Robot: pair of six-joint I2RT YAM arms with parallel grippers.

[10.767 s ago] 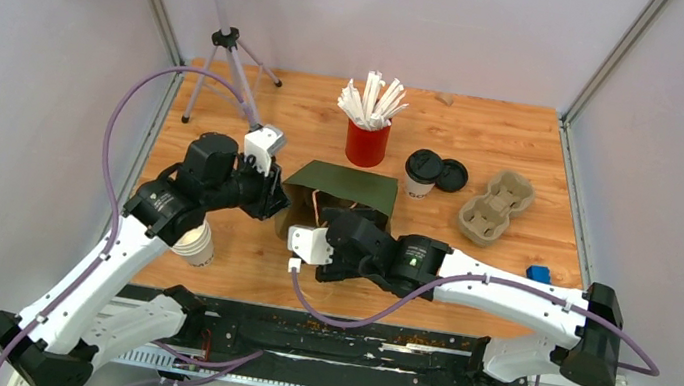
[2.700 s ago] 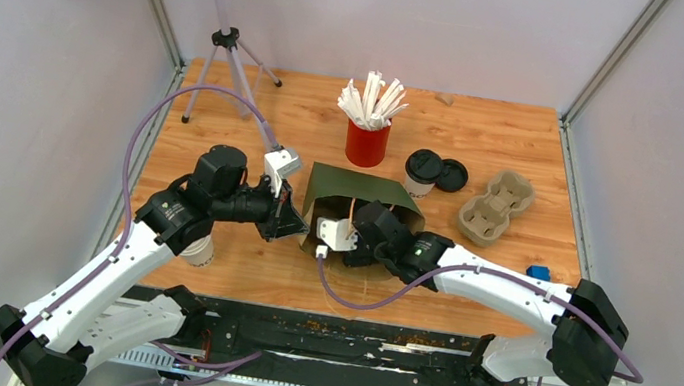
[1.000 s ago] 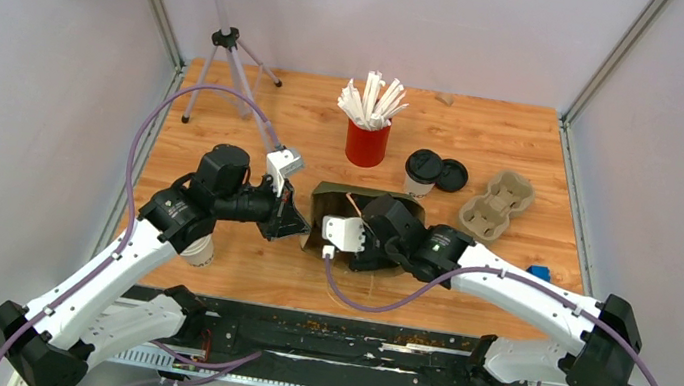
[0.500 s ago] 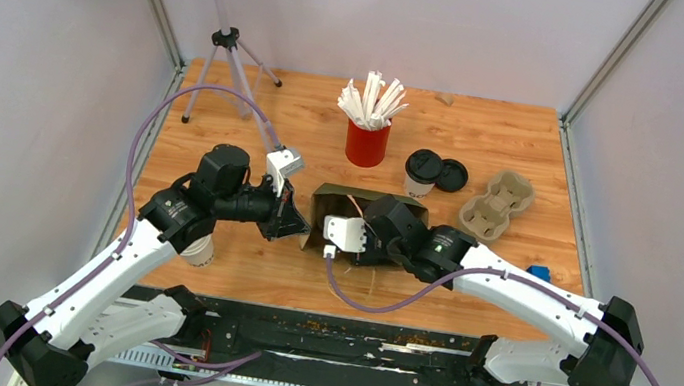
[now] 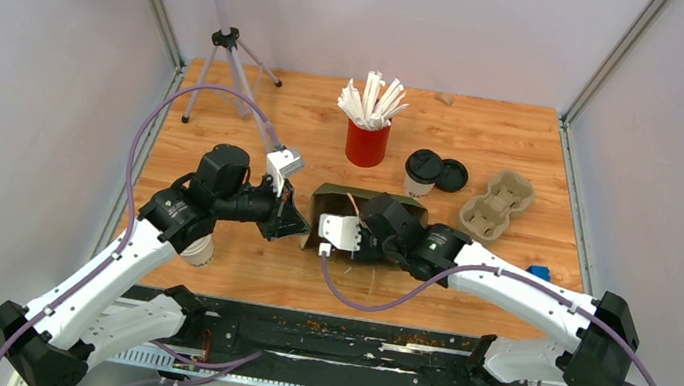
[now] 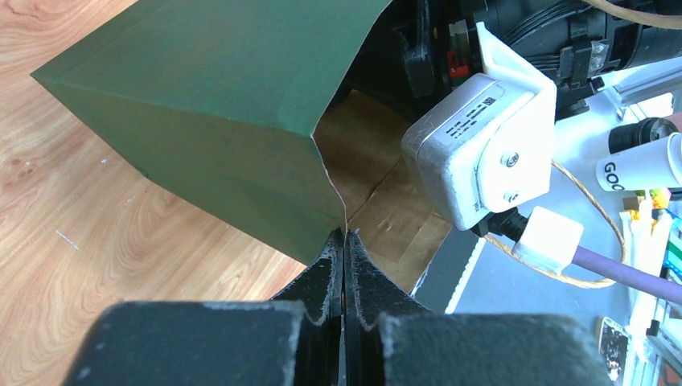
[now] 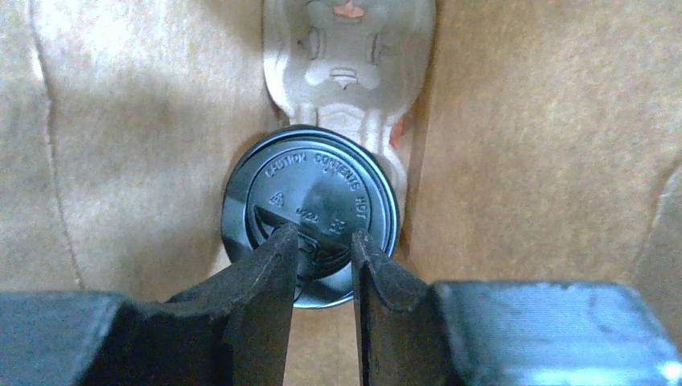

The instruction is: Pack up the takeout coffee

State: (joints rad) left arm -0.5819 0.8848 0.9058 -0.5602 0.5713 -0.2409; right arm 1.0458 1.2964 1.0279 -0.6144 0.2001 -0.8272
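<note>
The green paper bag stands open at mid-table. My left gripper is shut on the edge of the bag's mouth and holds it open; it also shows in the top view. My right gripper reaches down into the bag with its jaws a little apart. Just under its tips is a takeout coffee's black lid, seated in a pulp carrier on the bag's floor. A second lidded white cup stands on the table right of the bag.
A loose black lid and a pulp cup carrier lie at the right. A red cup of white sticks stands behind the bag. A white paper cup sits by my left arm. A tripod stands at back left.
Over the earlier frames the bag was stood up and my right gripper went down into it. In the last second my left arm has kept still while my right gripper has moved a little.
</note>
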